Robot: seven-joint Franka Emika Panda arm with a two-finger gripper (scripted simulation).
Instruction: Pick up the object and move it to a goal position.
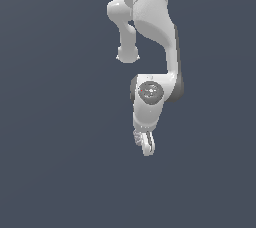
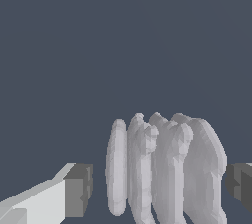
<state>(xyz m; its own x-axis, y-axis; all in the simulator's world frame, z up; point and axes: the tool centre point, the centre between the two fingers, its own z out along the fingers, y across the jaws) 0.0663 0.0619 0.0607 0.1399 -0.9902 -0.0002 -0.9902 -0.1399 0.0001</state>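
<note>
Gripper [image 2: 158, 186] fingers are seen spread open, one pad [image 2: 78, 190] just clear of the ribbed barrel-like object [image 2: 165, 169], the other nearly touching. The object sits between them. Closure should be made squarely across the ribs, kept centred, before any lift.

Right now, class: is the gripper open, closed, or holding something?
Gripper: open, its fingers either side of the ribbed object; a gap shows beside one finger, so not yet gripping.
</note>
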